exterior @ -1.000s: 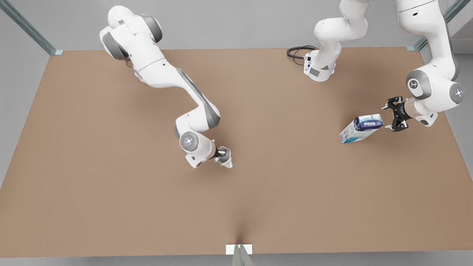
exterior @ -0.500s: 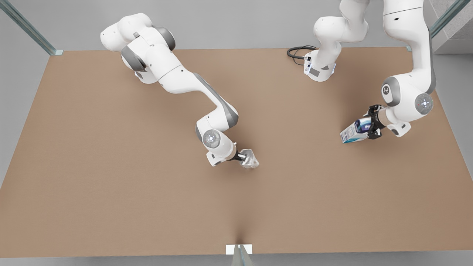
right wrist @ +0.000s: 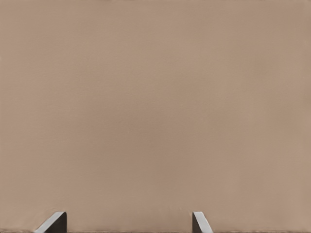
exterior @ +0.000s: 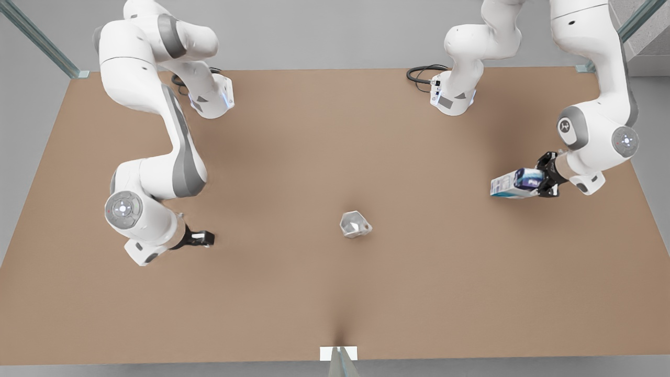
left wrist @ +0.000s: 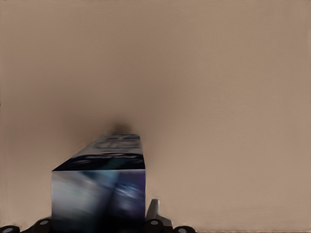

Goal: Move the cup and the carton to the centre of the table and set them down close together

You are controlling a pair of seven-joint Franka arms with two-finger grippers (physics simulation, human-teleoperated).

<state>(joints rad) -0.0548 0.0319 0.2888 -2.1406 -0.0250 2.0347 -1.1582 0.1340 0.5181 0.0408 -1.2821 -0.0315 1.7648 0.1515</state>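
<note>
Our left gripper (exterior: 544, 180) clamps the carton (exterior: 515, 183) by one end, near the table's (exterior: 419, 293) short edge; it looks light and stiff. The faceted cup (exterior: 355, 224) sits mid-table, probably slippery. Our right gripper (exterior: 201, 239) waits, fingers spread, empty.

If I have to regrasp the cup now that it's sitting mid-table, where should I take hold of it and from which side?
Probably from above, fingers straddling the wide rim. The cup stands free near the middle of the table, and its faceted sides look slippery for a side pinch. The open right gripper is nearest, on the front view's left; the left gripper holds the carton.
</note>
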